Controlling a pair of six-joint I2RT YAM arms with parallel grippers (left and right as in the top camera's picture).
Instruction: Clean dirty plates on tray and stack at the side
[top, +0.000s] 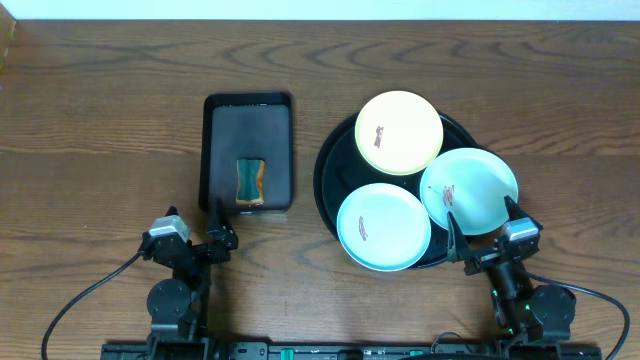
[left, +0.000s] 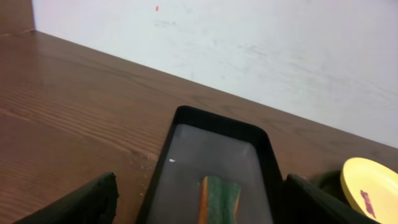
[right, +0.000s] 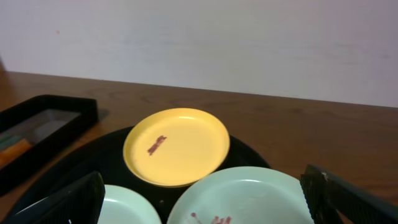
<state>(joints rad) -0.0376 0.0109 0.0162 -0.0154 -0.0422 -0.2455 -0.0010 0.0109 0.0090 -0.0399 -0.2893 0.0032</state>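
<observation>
Three plates sit on the round black tray (top: 334, 172): a pale yellow plate (top: 399, 132) at the back, a mint-blue plate (top: 383, 227) at the front left and a mint-blue plate (top: 470, 190) at the right. Each has a small red smear. In the right wrist view the yellow plate (right: 176, 146) lies ahead, with the right mint plate (right: 249, 199) and the left mint plate (right: 127, 208) near. My right gripper (top: 482, 232) is open and empty at the tray's front right edge. My left gripper (top: 196, 233) is open and empty, just in front of the rectangular tray.
A smaller rectangular black tray (top: 222, 125) lies left of the round tray and holds a green and orange sponge (top: 249, 181). The sponge also shows in the left wrist view (left: 219, 200). A pale wall runs behind the table.
</observation>
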